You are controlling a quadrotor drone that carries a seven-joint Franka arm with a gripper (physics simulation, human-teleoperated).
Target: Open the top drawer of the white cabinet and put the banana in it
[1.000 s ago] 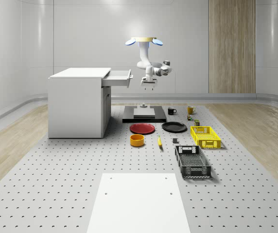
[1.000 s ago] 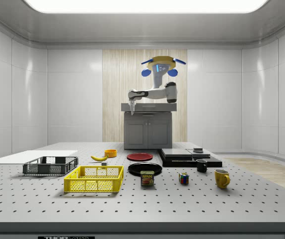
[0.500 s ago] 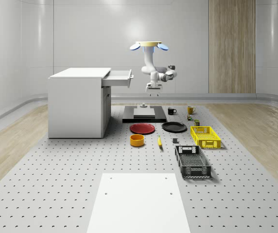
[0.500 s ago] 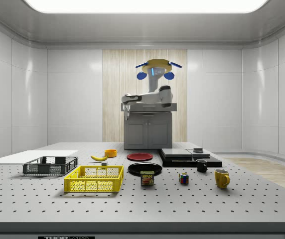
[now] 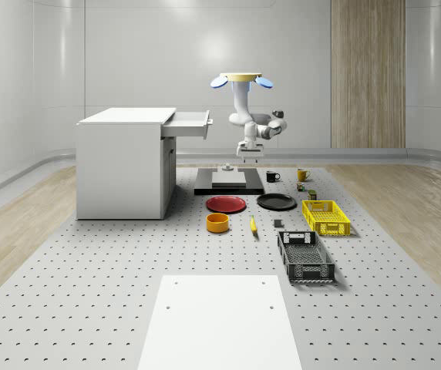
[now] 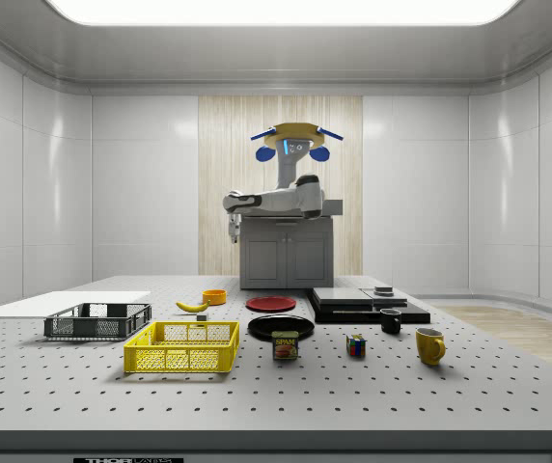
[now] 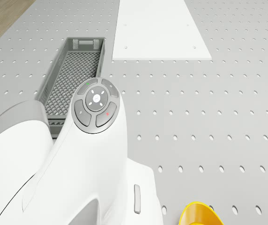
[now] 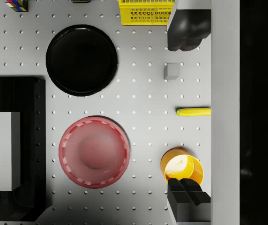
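I see the banana (image 5: 253,224) as a small, slim yellow curve lying flat on the perforated table (image 5: 89,270), just beside the orange bowl (image 5: 217,223) and apart from the red plate (image 5: 226,203); from the wrist it shows as a short yellow bar (image 8: 193,111). The white cabinet (image 5: 124,166) has its top drawer (image 5: 186,123) pulled out; I cannot see inside it. The yellow crate (image 6: 183,347) and grey crate (image 6: 97,320) both look empty, as does the orange bowl (image 8: 182,167). My drone (image 5: 240,79) hovers above the table past the open drawer front, over the plates. The gripper (image 5: 248,152) hangs downward, holding nothing, fingers (image 8: 185,33) spread wide apart.
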